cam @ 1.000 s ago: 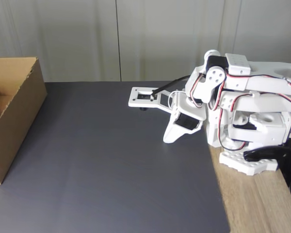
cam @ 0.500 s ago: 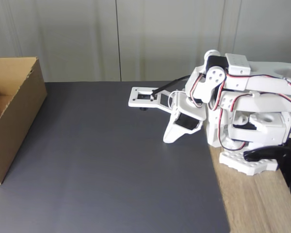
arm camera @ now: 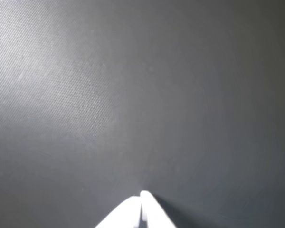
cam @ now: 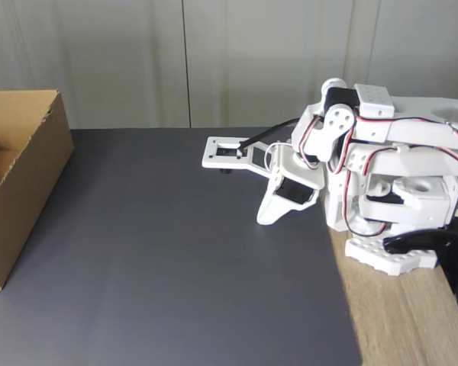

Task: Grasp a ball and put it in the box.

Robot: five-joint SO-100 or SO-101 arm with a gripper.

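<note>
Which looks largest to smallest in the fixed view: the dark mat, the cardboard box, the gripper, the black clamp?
1. Dark mat.
2. Cardboard box, cut off by the left edge, so its full size is unsure.
3. Gripper.
4. Black clamp.

The fixed view stands at the front of the table, well above it, and looks down at a slant across the dark grey mat [cam: 175, 252] toward the pale wall panels [cam: 252, 61]. It takes in the brown cardboard box [cam: 19, 183] at the mat's left edge and the folded white arm [cam: 382, 175] at its right edge. The wrist view rides on the arm, close above the mat [arm camera: 133, 95], facing down past the white gripper [arm camera: 141, 202] tips pressed together at its bottom edge. Both views share the mat.
</note>
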